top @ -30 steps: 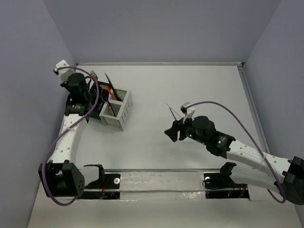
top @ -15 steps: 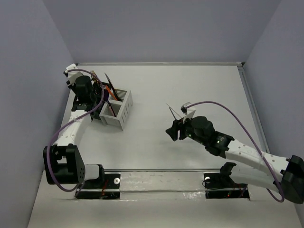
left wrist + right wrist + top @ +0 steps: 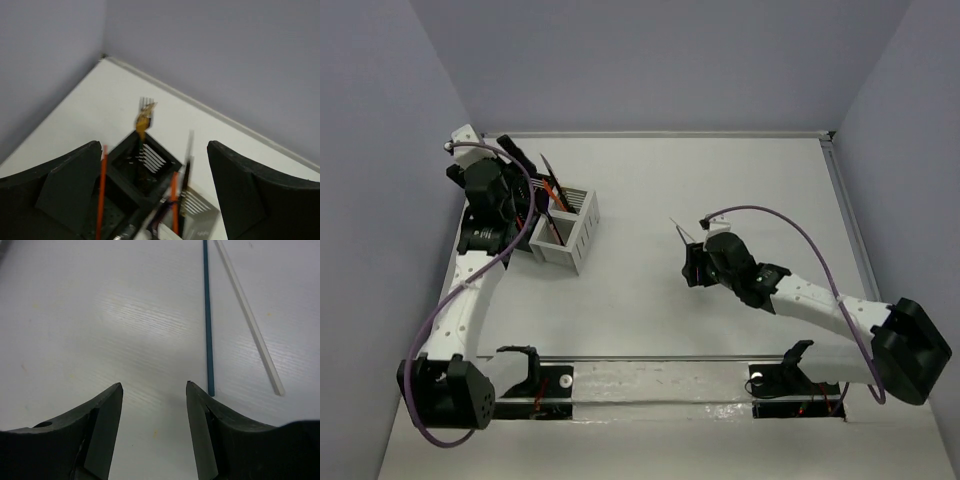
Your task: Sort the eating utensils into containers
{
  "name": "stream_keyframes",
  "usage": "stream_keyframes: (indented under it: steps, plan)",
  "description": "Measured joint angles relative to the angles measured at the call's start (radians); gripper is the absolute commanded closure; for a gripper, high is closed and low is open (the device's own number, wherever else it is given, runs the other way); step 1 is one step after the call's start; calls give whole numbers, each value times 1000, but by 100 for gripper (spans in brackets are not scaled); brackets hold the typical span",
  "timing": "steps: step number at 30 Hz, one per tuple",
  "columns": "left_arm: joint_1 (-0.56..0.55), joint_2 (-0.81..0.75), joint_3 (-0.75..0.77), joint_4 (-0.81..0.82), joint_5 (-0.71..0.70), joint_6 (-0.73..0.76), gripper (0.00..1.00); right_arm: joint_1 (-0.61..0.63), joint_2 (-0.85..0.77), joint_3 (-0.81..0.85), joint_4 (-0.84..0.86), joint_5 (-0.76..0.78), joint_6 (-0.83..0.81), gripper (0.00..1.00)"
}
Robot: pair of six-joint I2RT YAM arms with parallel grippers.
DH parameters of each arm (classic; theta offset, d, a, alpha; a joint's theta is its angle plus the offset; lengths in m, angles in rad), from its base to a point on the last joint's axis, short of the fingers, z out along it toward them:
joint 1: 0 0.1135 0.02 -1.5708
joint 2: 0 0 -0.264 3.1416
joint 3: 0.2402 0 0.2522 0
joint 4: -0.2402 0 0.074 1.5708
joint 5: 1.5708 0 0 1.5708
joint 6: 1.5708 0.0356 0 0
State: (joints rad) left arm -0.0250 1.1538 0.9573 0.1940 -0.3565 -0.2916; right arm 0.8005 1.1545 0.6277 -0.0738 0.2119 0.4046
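Right wrist view: my right tool, jaws apart, hangs beside the teal stick on the surface; the pickup next needs a sideways shift. Left tool gapes above the black caddy.

Robot lab booth: plain lilac walls boxing a white table

We read no text, label, brand or number in any view (top, left wrist and right wrist all checked).
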Motion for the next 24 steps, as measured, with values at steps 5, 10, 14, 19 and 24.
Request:
stream_keyframes:
  steps: [5, 10, 14, 19, 24]
  plan:
    - [-87, -162, 34, -43, 203, -76, 11, -63, 105, 17, -59, 2, 38, 41]
    - [-153, -335, -31, -74, 424, -150, 9, -130, 184, 48, -107, -2, 44, 45]
    - [-198, -453, -164, -116, 549, -189, 9, -159, 265, 97, -129, -2, 37, 49]
    - [-210, -519, -260, -181, 666, -224, 9, -159, 373, 165, -144, -19, 21, 56]
    - [-216, -543, -291, -196, 768, -265, 9, -159, 441, 209, -145, -44, 10, 62]
